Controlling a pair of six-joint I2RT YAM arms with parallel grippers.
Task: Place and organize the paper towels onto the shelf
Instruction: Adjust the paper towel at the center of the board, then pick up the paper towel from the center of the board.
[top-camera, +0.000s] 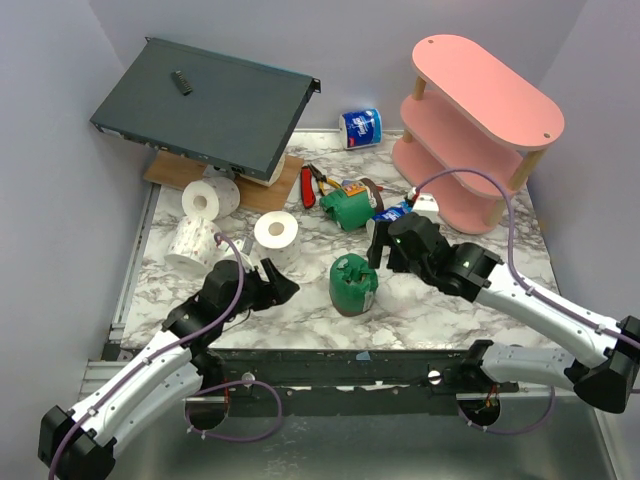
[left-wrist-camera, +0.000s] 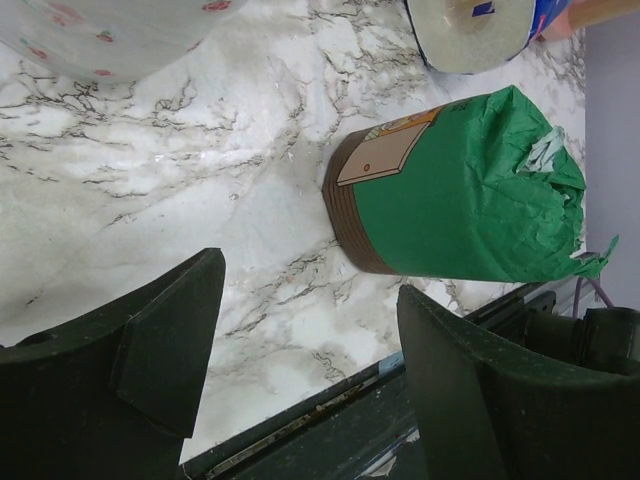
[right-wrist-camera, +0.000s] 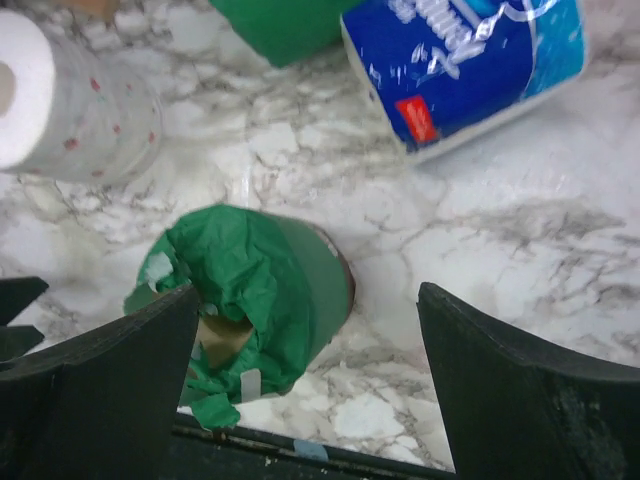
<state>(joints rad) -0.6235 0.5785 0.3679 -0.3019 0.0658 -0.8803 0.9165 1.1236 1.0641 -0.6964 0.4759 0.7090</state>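
Observation:
A green-wrapped paper towel roll (top-camera: 352, 283) with a brown band stands upright on the marble table, between my two grippers. My left gripper (top-camera: 288, 283) is open just to its left; in the left wrist view the roll (left-wrist-camera: 460, 190) lies beyond the open gripper (left-wrist-camera: 310, 280), untouched. My right gripper (top-camera: 375, 255) hovers open above and to its right; the right wrist view looks down on the roll (right-wrist-camera: 260, 300), near the left finger of the gripper (right-wrist-camera: 308, 295). The pink shelf (top-camera: 480, 130) stands at the back right, its boards bare. Other paper towels: a second green roll (top-camera: 347, 210), two blue ones (top-camera: 361, 128), three white ones (top-camera: 277, 232).
A dark grey flat box (top-camera: 205, 108) leans at the back left over a wooden board. Red-handled pliers (top-camera: 308, 187) lie near the second green roll. A blue-wrapped roll (right-wrist-camera: 465, 60) lies close by my right gripper. A dotted white roll (right-wrist-camera: 70, 100) sits to the left.

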